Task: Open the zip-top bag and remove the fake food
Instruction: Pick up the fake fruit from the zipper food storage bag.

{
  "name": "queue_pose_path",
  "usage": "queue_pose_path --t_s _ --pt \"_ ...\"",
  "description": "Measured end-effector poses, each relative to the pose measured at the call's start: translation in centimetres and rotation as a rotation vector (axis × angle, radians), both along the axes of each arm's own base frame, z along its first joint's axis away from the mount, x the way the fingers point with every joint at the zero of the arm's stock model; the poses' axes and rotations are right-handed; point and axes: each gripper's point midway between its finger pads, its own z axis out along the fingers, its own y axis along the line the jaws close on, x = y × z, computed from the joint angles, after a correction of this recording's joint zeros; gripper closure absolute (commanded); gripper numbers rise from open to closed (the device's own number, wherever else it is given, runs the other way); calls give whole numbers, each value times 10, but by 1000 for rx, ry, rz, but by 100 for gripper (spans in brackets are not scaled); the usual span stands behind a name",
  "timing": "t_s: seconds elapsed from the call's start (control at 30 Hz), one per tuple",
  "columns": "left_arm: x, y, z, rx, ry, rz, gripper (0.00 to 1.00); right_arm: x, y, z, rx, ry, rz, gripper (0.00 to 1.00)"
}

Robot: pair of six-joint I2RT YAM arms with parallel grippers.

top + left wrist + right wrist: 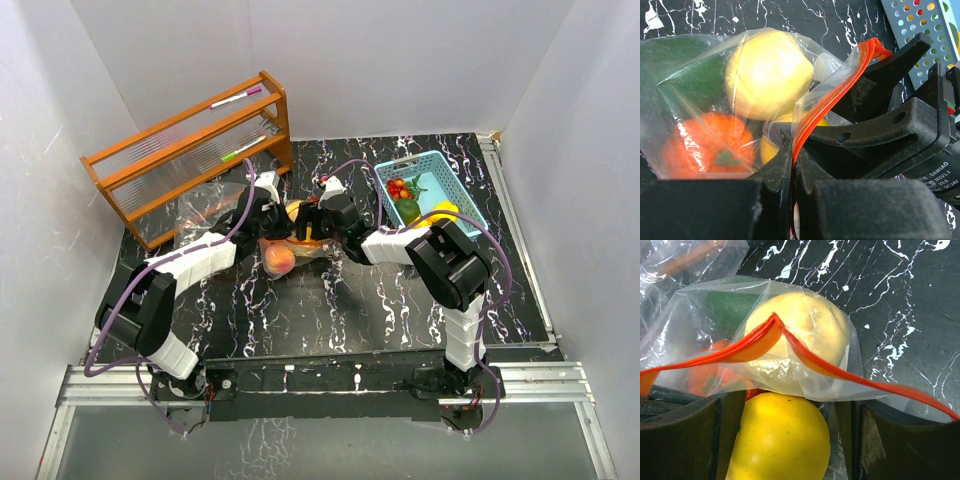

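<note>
Left end effector (792, 162) pinching the bag's (690, 105) zip (832, 97), the right end effector (790, 440), spread, straddles a yellow fruit (780, 432) from 2 o'clock, apparently mid-removal; closing and withdrawing seems next.

Plain white walls (400, 60) close in the far, left and right sides of a table (330, 310) topped in black with white marble veining, evenly lit with no hard shadows. An orange wooden rack (190, 150) with ribbed clear shelves stands angled at the far left corner. Aluminium rails (320, 385) run along the near edge, another along the right edge (515, 230). Grey floor (330, 445) shows below the near edge.
</note>
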Motion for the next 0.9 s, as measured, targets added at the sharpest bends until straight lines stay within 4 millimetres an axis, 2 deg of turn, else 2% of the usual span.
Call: queue_pose_path --t_s 0.13,0.23,0.6,0.7,0.83,0.9 --pt "0 2 -2 12 4 7 100 1 -5 -3 -27 -1 -15 3" --pt "-2 3 -4 17 13 7 100 -1 -9 -5 -52 2 -12 2" --pt "-21 -8 -12 17 73 -59 100 -31 -22 -17 -87 95 36 3" --pt "-25 -7 -16 26 91 -65 100 -37 -23 -23 -82 118 48 9" --pt "-27 -11 -16 20 94 -78 100 -46 -24 -31 -78 150 58 29" --pt "-20 -14 -10 2 58 -74 100 -54 -19 -32 -65 163 96 38"
